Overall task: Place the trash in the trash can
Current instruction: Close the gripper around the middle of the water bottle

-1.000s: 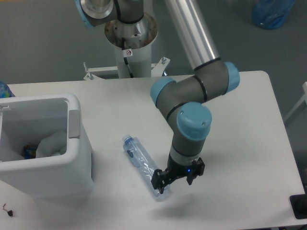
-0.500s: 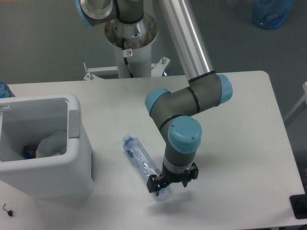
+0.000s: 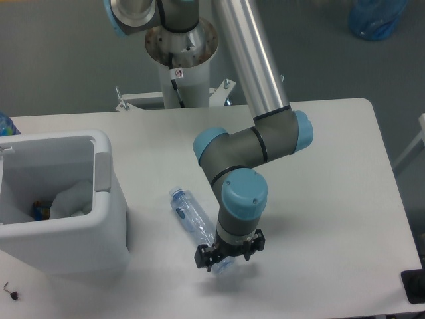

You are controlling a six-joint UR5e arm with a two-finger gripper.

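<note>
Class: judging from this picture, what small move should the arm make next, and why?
Probably lower and close the gripper on the bottle. It hovers over the bottle's bottom end, the bottle lies flat on the table, outside the trash can.

Nothing here can actually be read. The small white sticker with a red mark point(image 3: 177, 72) on the robot's white pedestal, upper middle of the frame, is too small to make out. The blue label patch on the long clear plastic bottle with a blue cap point(image 3: 192, 216) is just a blur.
</note>
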